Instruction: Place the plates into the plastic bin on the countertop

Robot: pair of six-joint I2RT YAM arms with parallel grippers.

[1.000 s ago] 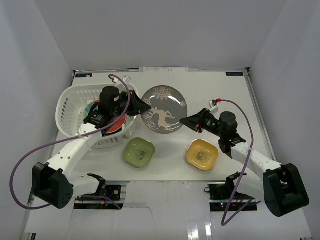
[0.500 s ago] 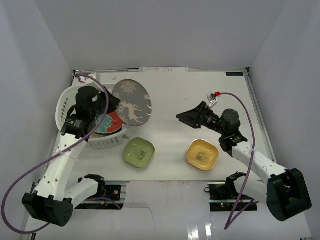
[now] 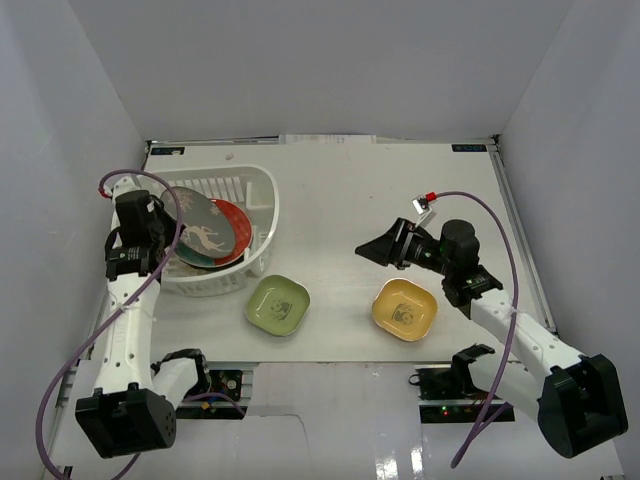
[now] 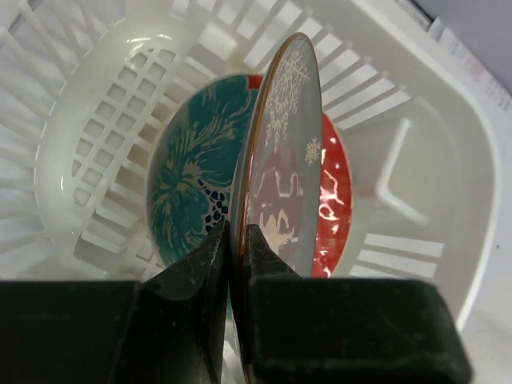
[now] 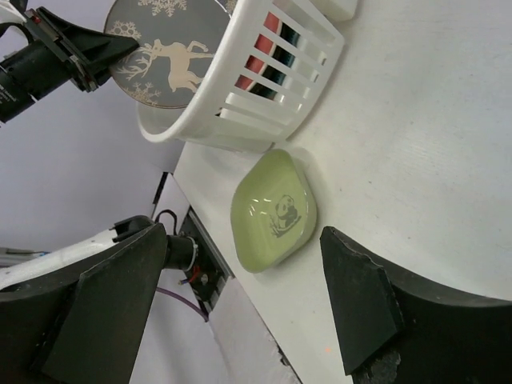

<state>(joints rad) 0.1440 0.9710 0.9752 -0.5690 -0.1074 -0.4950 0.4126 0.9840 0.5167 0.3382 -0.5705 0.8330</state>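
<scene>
Pinching the deer plate point(image 4: 292, 152) on edge over the bin point(image 3: 262, 190), my left claw point(image 4: 234, 240) risks chipping the teal plate point(image 4: 192, 168) below if it lets go upright. My right claw point(image 3: 368, 247) hangs open.

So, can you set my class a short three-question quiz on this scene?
1. True or false: the left end effector grips the deer plate by its rim.
2. Which dishes lie outside the bin? A: the green dish and the yellow dish. B: the teal and red ones. C: the blue and orange ones.
3. Fill in: the right end effector is ___ (open or shut).

Key: 1 true; 2 A; 3 open.
</scene>
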